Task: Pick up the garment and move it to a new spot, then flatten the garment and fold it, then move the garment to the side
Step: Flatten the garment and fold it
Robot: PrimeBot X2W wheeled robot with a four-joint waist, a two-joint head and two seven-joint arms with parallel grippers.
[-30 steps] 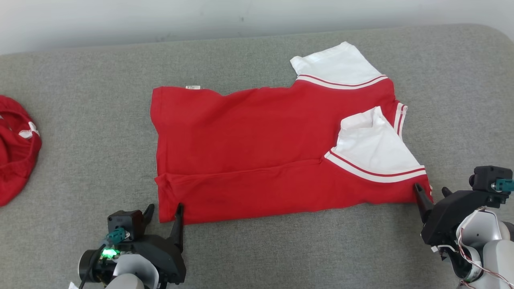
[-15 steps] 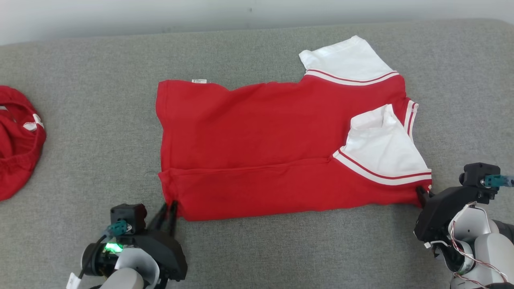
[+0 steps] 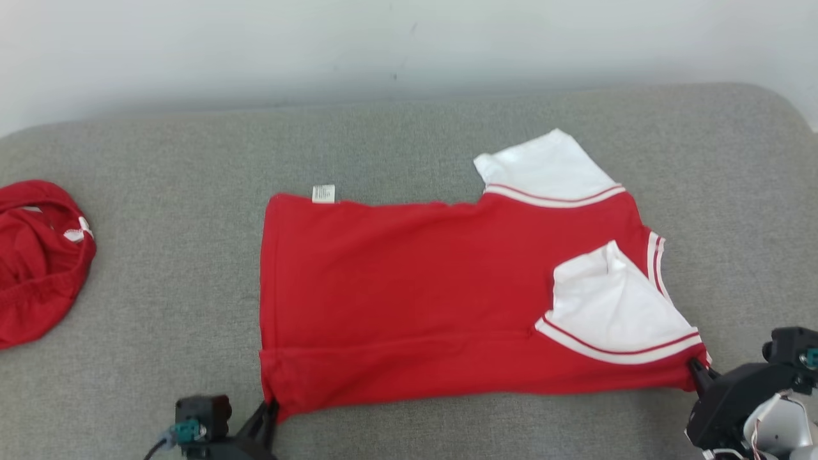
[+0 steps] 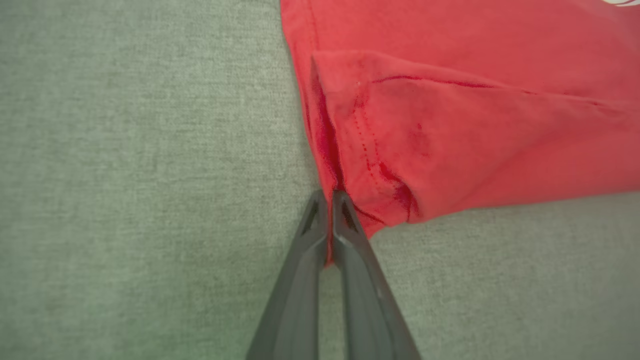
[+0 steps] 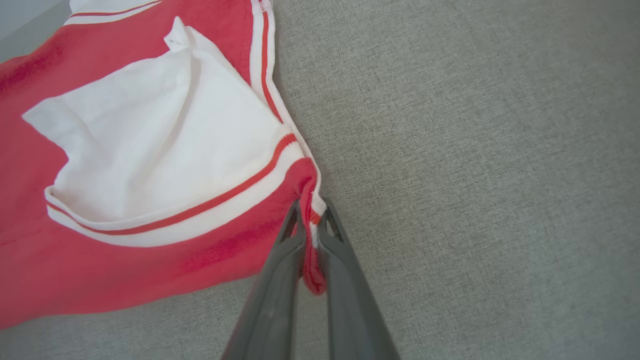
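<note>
The garment is a red shirt with white, red-striped sleeves, spread sideways on the grey cushion, its near long edge folded over. My left gripper is shut on the near left hem corner; in the left wrist view its fingers pinch the red fabric at the left gripper tips. My right gripper is shut on the near right corner below the folded white sleeve; the right wrist view has the red cloth bunched between the right gripper tips.
A second crumpled red cloth lies at the cushion's far left edge. A pale wall runs behind the cushion. Bare grey fabric stretches in front of and to the right of the shirt.
Both grippers closed from open onto the shirt's near corners. The head camera tilted, so the whole scene sits lower in the view. The near edge still lies on the cushion.
</note>
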